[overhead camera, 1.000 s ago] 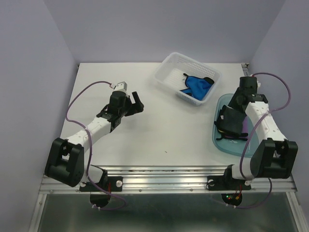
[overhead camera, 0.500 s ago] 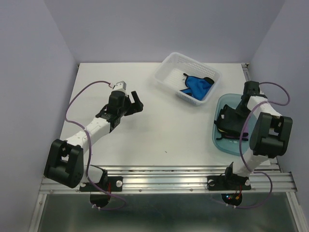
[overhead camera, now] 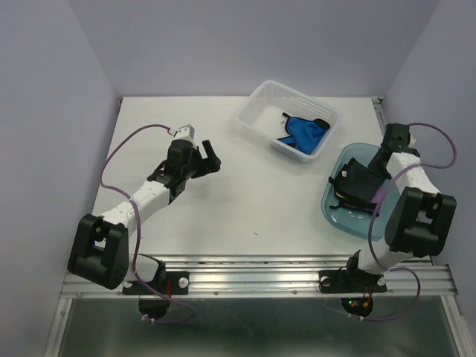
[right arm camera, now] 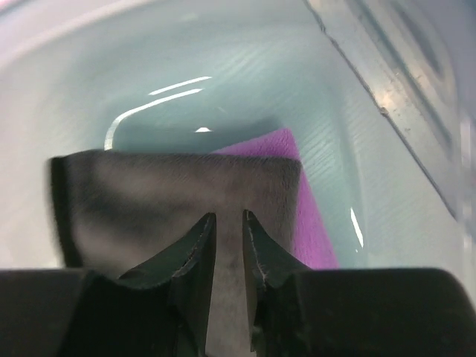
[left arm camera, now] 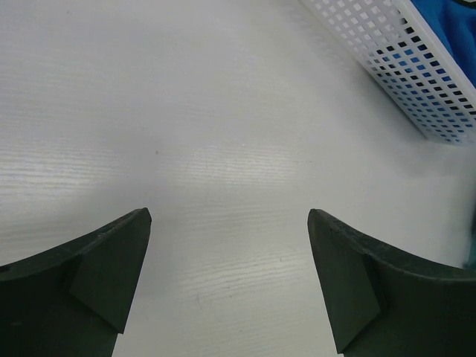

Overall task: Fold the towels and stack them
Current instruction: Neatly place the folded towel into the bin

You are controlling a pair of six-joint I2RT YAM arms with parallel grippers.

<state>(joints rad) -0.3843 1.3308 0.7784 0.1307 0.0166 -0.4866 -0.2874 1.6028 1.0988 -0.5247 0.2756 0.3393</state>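
A black towel [overhead camera: 355,182] lies folded in the translucent blue-green tray [overhead camera: 331,213] at the right. My right gripper [overhead camera: 374,166] reaches into the tray from the far right. In the right wrist view, the right gripper [right arm camera: 229,217] is nearly shut above the black towel [right arm camera: 149,190], with no cloth in the narrow gap between its jaws. A purple towel [right arm camera: 316,216] lies under the black one. A bright blue towel [overhead camera: 303,131] sits in the white basket [overhead camera: 262,99]. My left gripper [overhead camera: 211,158] hovers open over bare table.
The white perforated basket [left arm camera: 416,71] stands at the back centre, just right of the left gripper [left arm camera: 229,216], with the blue towel [left arm camera: 455,18] inside. The tray wall [right arm camera: 223,67] curves close around the right gripper. The table's right edge runs just past the tray.
The right gripper's jaws narrowed above the black towel. Its wrist drew back to the right and the elbow dropped toward the table's near edge. The left arm stayed still.
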